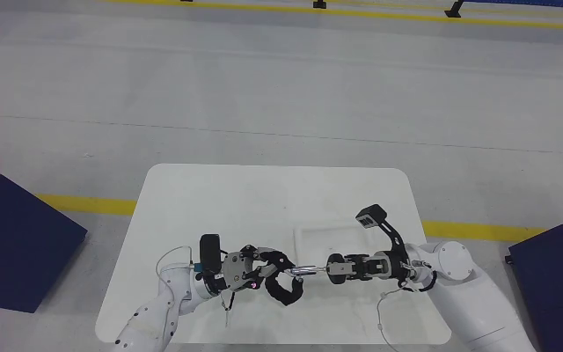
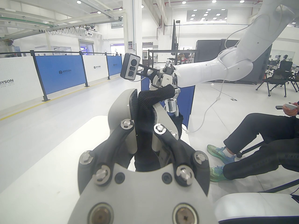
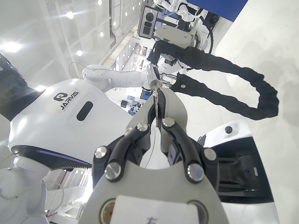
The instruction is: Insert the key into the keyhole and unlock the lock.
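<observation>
You have the black fabric-sleeved chain lock [image 1: 286, 290] over the white rounded table [image 1: 176, 202], toward 6 o'clock of the tabletop in the top view. Its loose loop droops below the two grippers.

The left gripper [image 2: 144, 103] stands at 9 o'clock of the silver metal lock cylinder [image 3: 153, 76]. Its jaws pinch the sleeved chain just behind that cylinder. The right gripper [image 3: 159, 100] stands at 3 o'clock of the cylinder, with its jaws pressed on the flat silver metal key [image 3: 156, 111], which lies edge-on between the pads. The key's tip meets the keyhole [image 3: 155, 85], but you cannot tell how deep it sits.

Expect the chain to be floppy and fairly heavy. The soft sleeve will likely give under the jaws, so the cylinder may swivel when you apply torque. A hold as close to the rigid cylinder as possible should steady it, though the smooth metal itself looks slippery.

The key is thin and stiff, and it could twist or slide between the pads. Grip its broad flat faces well back from the blade, and keep it in line with the keyhole while you turn.
</observation>
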